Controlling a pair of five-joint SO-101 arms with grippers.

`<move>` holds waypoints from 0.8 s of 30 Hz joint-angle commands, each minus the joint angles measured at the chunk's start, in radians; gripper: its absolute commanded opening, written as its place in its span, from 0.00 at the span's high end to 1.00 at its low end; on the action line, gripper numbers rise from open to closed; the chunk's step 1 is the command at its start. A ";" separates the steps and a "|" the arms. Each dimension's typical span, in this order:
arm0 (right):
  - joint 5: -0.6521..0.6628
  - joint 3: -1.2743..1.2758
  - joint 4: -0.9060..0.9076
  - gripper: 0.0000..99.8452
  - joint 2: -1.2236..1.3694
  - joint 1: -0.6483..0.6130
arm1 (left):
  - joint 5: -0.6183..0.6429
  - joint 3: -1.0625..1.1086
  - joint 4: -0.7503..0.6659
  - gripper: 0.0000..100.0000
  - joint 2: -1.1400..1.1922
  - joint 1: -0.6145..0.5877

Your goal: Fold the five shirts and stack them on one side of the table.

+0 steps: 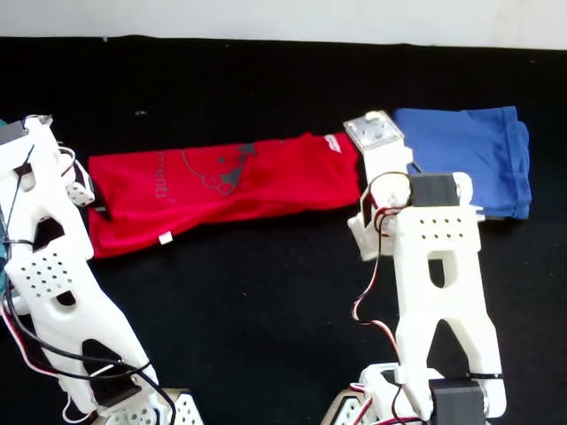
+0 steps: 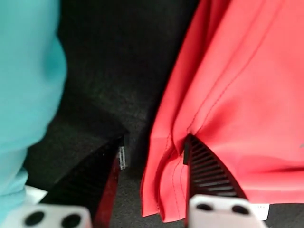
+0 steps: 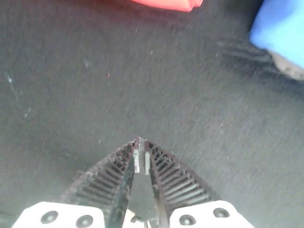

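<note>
A red shirt (image 1: 221,181) lies folded into a long strip across the middle of the black table (image 1: 266,301). My left gripper (image 1: 99,205) is at its left end. In the left wrist view that gripper (image 2: 154,142) is open, with the red shirt's hem (image 2: 166,180) between its fingers. A folded blue shirt (image 1: 469,159) lies at the back right. My right gripper (image 1: 365,217) hangs over bare table between the red and blue shirts. In the right wrist view it (image 3: 141,142) is shut and holds nothing.
A teal cloth (image 2: 26,85) lies just beside the left gripper at the table's left edge. The front middle of the table is bare black cloth. A white wall (image 1: 283,18) borders the table's far edge.
</note>
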 commanded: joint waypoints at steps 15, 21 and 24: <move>0.009 0.300 -0.070 0.99 -0.318 0.047 | -0.069 -0.335 0.104 0.99 0.005 -0.050; 0.011 0.641 -0.354 0.99 -0.389 0.194 | -0.066 -0.473 0.227 0.99 -0.022 -0.001; 0.009 0.771 -0.490 0.99 -0.397 0.217 | -0.064 -0.378 0.227 0.99 -0.122 0.062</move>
